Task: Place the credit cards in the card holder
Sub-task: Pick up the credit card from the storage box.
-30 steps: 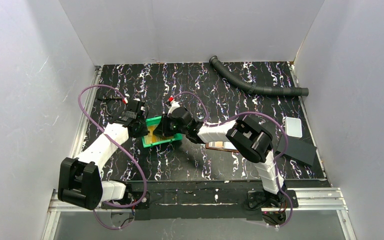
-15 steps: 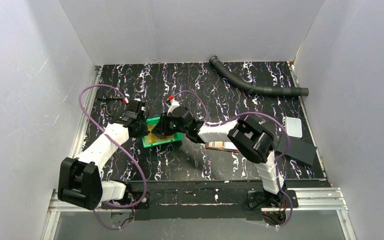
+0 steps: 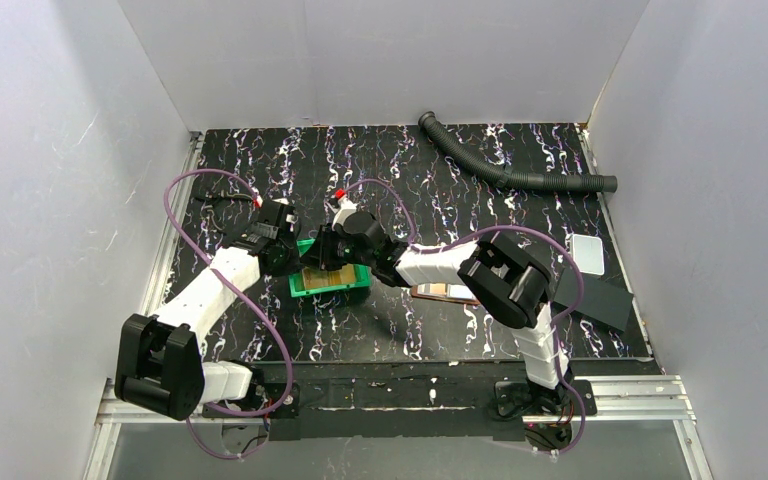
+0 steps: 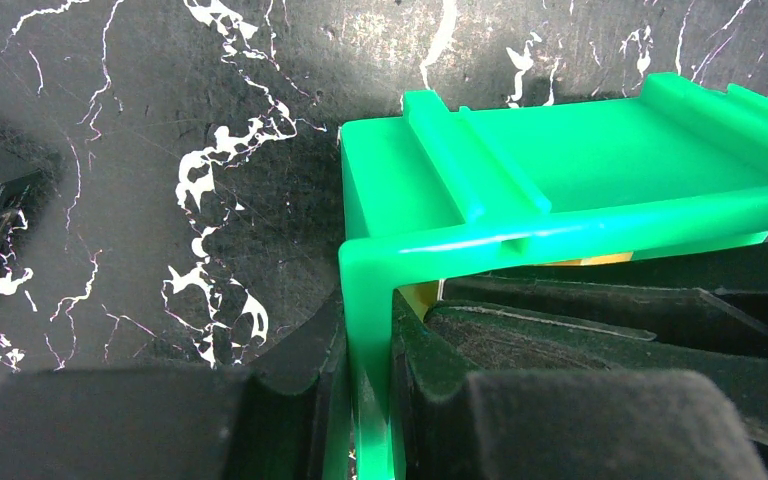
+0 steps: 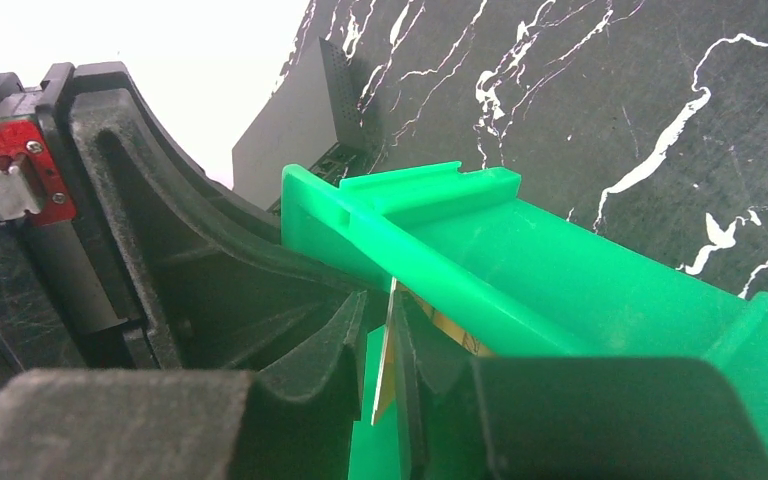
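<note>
My left gripper [image 3: 286, 262] [image 4: 365, 335] is shut on the left wall of a green bin [image 3: 298, 288] [image 4: 560, 165] [image 5: 560, 280]. The credit cards [image 3: 326, 279], tan and yellowish, lie inside the bin. My right gripper [image 3: 326, 256] [image 5: 384, 318] reaches into the bin from the far side. One card [image 5: 387, 372] stands edge-on between its jaws, against the right finger, with a thin gap to the left finger. More yellow cards [image 5: 452, 331] show behind the bin's rim. The card holder [image 3: 447, 291], brown, lies to the right of the bin, partly hidden under my right arm.
A black corrugated hose [image 3: 505, 168] curves across the back right. A pale plate [image 3: 587, 253] and a flat black sheet [image 3: 602, 301] lie at the right edge. White walls enclose the marbled black table on three sides.
The left gripper and the bin have shifted slightly to the right. The bin sits flatter, and more of the tan cards shows inside it than before.
</note>
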Controlling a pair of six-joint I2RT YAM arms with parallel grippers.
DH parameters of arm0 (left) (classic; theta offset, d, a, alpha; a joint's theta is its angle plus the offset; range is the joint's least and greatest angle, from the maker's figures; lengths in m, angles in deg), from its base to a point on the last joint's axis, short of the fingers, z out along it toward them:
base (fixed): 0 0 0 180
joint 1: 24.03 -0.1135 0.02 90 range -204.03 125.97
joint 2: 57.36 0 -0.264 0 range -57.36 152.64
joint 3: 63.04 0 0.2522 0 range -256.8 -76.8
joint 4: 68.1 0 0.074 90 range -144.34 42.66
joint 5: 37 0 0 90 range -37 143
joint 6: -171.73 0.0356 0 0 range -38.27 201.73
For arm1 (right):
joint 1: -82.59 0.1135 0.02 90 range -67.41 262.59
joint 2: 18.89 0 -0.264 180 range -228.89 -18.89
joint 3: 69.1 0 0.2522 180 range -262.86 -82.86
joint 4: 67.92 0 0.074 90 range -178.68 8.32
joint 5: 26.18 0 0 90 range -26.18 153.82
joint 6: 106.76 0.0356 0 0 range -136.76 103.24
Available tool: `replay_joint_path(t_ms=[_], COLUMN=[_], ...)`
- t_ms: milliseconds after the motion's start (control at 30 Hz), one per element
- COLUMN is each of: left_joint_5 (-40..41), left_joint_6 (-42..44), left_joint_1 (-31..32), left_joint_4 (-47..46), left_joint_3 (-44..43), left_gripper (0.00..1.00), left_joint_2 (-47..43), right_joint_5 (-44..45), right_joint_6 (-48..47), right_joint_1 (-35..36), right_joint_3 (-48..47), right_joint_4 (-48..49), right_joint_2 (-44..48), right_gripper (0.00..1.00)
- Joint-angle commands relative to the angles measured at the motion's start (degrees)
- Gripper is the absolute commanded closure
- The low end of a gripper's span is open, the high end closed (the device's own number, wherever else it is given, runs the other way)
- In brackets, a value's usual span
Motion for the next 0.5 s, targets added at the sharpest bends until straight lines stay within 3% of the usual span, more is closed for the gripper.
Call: replay_joint_path(t_ms=[0,300,467], left_joint_5=[0.2,-0.21,-0.5], left_joint_6=[0.66,0.47,0.44], left_joint_1=[0.29,0.31,0.29], left_joint_4=[0.05,0.26,3.51], left_joint_3=[-0.03,-0.18,-1.94], left_gripper=[1.0,1.0,1.0], left_joint_2=[-1.24,-1.0,0.64], right_joint_5=[0.73,0.29,3.02], right_joint_6=[0.02,-0.53,-3.47], right_joint_1=[0.25,0.34,0.19], right_joint_3=[-1.62,-3.46,-3.67], right_joint_4=[0.6,-1.49,-4.19], right_joint_2=[-0.71,-2.8,-1.84], right_gripper=[0.75,0.71,0.85])
